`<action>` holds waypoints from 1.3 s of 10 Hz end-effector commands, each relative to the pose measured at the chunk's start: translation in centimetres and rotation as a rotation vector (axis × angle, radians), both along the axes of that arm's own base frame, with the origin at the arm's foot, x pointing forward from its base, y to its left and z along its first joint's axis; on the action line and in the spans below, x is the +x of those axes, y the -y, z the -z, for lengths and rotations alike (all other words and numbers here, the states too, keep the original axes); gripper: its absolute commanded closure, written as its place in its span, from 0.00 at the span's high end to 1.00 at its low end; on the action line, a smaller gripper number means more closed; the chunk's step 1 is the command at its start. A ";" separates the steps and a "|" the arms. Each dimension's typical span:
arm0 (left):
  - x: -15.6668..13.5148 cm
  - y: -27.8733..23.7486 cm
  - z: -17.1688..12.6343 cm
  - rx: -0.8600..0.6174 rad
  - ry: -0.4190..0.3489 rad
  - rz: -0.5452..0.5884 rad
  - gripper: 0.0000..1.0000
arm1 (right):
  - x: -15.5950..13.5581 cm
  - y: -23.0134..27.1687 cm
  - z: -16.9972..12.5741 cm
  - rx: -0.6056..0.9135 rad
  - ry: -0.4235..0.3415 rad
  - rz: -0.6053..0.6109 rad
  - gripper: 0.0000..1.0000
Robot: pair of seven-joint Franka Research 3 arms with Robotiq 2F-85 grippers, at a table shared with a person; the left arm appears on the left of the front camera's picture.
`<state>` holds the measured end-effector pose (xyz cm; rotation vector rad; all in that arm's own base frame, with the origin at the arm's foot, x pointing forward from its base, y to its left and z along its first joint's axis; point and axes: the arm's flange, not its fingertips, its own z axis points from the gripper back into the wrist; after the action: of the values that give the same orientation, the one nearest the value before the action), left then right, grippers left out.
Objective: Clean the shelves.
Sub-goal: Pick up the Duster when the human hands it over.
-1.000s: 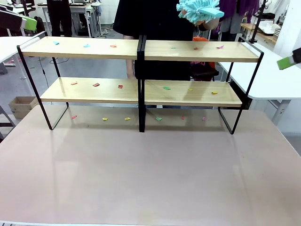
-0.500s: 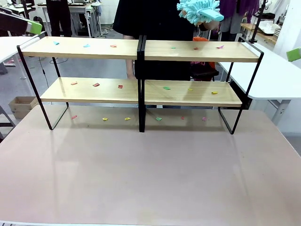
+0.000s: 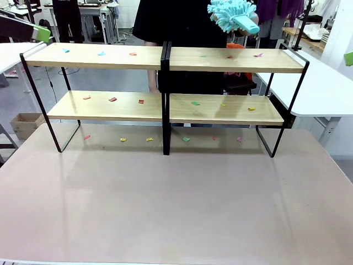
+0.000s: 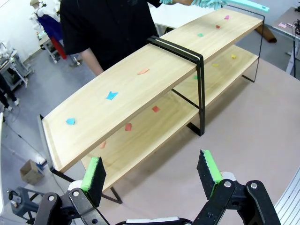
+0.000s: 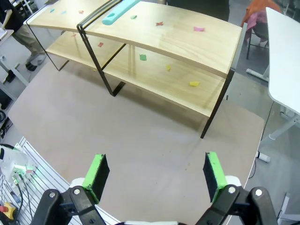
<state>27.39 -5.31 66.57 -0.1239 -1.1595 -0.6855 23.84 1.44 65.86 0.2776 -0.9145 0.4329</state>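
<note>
The shelves (image 3: pixel 110 61) stand across the far half of the table, four light wooden boards in a thin black frame, also seen in the left wrist view (image 4: pixel 140 89) and the right wrist view (image 5: pixel 178 42). Small coloured paper scraps (image 3: pixel 112 99) lie on the boards and on the table under them. A person behind the shelves holds a turquoise fluffy duster (image 3: pixel 234 14) above the upper right board. My left gripper (image 4: pixel 152 171) is open and empty, up and off the rack's left end. High off the right end, my right gripper (image 5: pixel 154 171) is also open and empty.
The pinkish table (image 3: pixel 176 199) in front of the shelves is bare. A white table (image 3: pixel 314 88) stands at the right, and a cardboard box (image 3: pixel 25 124) sits on the floor at the left. The person in black (image 3: pixel 182 22) stands close behind the rack's middle.
My right gripper has drawn away to the right, nearly out of the front view. The left gripper shifted slightly right. The duster turned a little in the person's hand.
</note>
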 end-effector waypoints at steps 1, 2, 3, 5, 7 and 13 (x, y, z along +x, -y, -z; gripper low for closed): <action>-0.4 0.0 2.2 -0.014 -0.028 -0.014 1.00 | -0.1 0.0 0.0 -0.001 -0.001 0.000 1.00; 0.0 0.0 0.0 0.000 0.000 0.000 1.00 | -0.1 0.0 0.0 -0.001 -0.001 0.000 1.00; 0.0 0.0 0.0 0.000 0.000 0.000 1.00 | -0.1 0.0 0.0 -0.001 -0.001 0.000 1.00; 0.0 0.0 0.0 0.000 0.000 0.000 1.00 | -0.1 0.0 0.0 -0.001 -0.001 0.000 1.00; 0.0 0.0 0.0 0.000 0.000 0.000 1.00 | -0.1 0.0 0.0 -0.001 -0.001 0.000 1.00; 0.0 0.0 0.0 0.000 0.000 0.000 1.00 | -0.1 0.0 0.0 -0.001 -0.001 0.000 1.00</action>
<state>27.43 -5.28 66.51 -0.1235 -1.1555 -0.6832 23.83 1.48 65.85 0.2766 -0.9130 0.4335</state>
